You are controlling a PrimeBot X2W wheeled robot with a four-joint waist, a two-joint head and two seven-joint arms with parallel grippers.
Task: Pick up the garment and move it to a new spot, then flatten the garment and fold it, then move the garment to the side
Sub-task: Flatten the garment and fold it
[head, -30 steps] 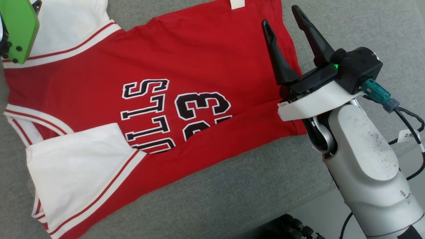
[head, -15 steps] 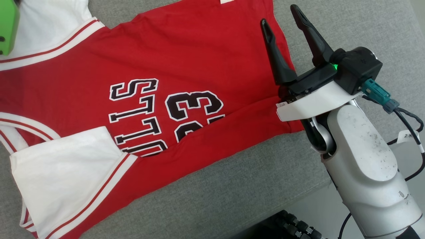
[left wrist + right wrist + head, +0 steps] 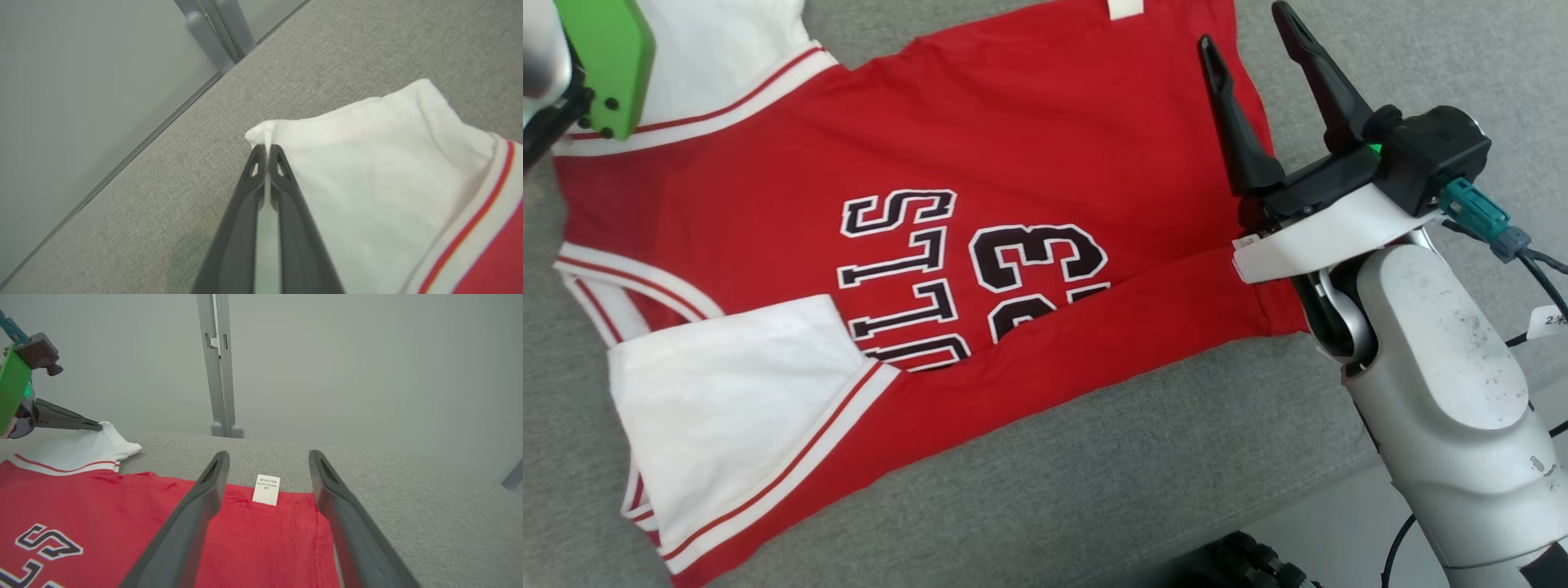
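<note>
The garment (image 3: 1029, 155) is a red jersey with white sleeves and black lettering, lying spread on the grey surface. My left gripper (image 3: 266, 149) is shut on the corner of the far white sleeve (image 3: 367, 163), with a small pinch of cloth between its tips. The right wrist view shows the left gripper (image 3: 97, 425) at the sleeve corner too. Its green housing (image 3: 609, 65) sits at the head view's top left. My right gripper (image 3: 1243, 31) hovers open over the jersey's hem end, fingers to the right of the white care label (image 3: 267, 490) in the head view.
A grey fabric surface (image 3: 1094, 474) carries the jersey, with its edge and a pale floor at lower right (image 3: 1339, 506). A grey post (image 3: 218, 375) stands against the wall behind. Cables (image 3: 1539, 269) hang by my right wrist.
My left gripper has closed on the white sleeve corner. The head camera swung right, then back left. My right gripper stays open over the hem.
</note>
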